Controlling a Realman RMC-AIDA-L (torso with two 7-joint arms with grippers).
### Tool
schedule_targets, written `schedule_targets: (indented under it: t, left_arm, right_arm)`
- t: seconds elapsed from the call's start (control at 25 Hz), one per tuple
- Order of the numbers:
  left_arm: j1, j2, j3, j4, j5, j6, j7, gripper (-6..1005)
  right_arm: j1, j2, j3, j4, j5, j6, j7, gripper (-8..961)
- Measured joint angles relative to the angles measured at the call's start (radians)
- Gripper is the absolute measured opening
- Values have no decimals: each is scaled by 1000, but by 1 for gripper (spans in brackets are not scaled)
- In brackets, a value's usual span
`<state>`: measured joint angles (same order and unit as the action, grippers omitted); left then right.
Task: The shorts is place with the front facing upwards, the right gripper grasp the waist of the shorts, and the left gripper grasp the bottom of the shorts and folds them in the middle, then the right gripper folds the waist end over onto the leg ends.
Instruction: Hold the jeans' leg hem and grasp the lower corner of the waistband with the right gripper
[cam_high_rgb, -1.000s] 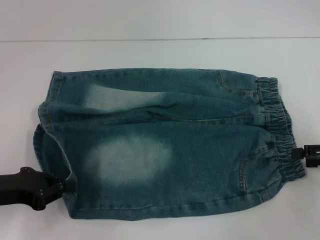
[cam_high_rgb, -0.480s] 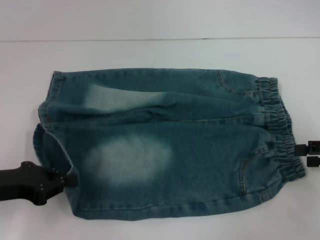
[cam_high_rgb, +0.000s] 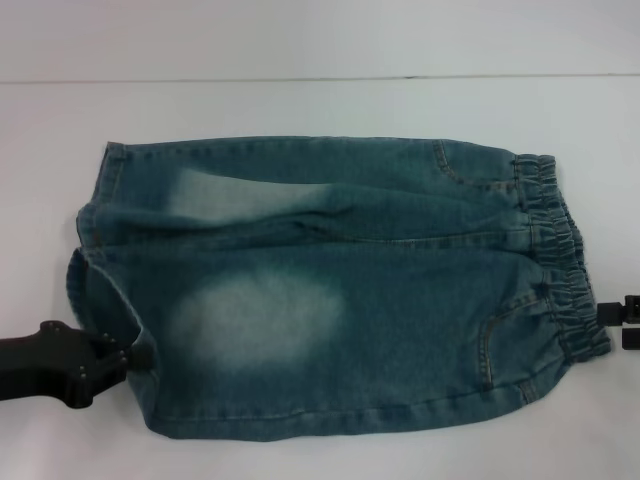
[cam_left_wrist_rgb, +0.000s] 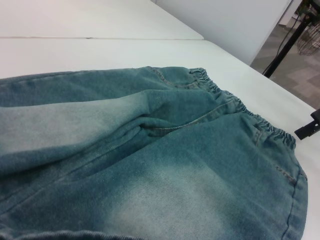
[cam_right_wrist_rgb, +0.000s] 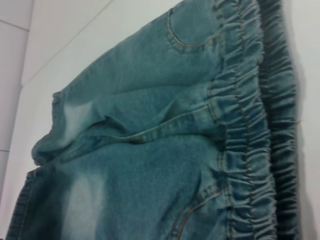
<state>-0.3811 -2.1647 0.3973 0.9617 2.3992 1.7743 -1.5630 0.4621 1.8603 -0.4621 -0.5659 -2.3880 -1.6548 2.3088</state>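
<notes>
Left gripper (cam_high_rgb: 140, 357), as we see it, pinches the leg hem (cam_high_rgb: 115, 310) of the shorts (cam_high_rgb: 330, 290) lying flat on the white table (cam_high_rgb: 320, 110), while the right gripper (cam_high_rgb: 618, 322) sits spread just beside the waistband (cam_high_rgb: 560, 270).

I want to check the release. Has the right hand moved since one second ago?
Yes. In the head view the right hand has backed away from the elastic waistband of the shorts, toward the picture's right edge. The waistband itself did not shift.
</notes>
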Motion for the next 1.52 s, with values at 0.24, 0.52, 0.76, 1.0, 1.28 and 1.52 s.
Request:
schedule_targets:
  t: [0.24, 0.52, 0.76, 1.0, 1.28, 1.52]
  left_arm:
    - [6, -3, 0, -2, 0, -1, 5, 47]
    - [5, -3, 1, -2, 0, -11, 9, 47]
    - [4, -3, 3, -4, 0, -14, 9, 47]
    - [5, -3, 9, -6, 0, -12, 9, 47]
    - [5, -4, 10, -6, 0, -6, 9, 47]
    - [2, -2, 11, -6, 0, -6, 9, 48]
  right_arm:
    - [-3, -4, -3, -6, -1, 12, -6, 879]
    - [7, -3, -5, -3, -2, 42, -2, 879]
    - [11, 0, -5, -2, -2, 49, 0, 880]
    - [18, 10, -4, -1, -2, 49, 0, 869]
    - [25, 14, -25, 2, -2, 68, 0, 850]
    - [26, 17, -42, 11, -2, 85, 1, 834]
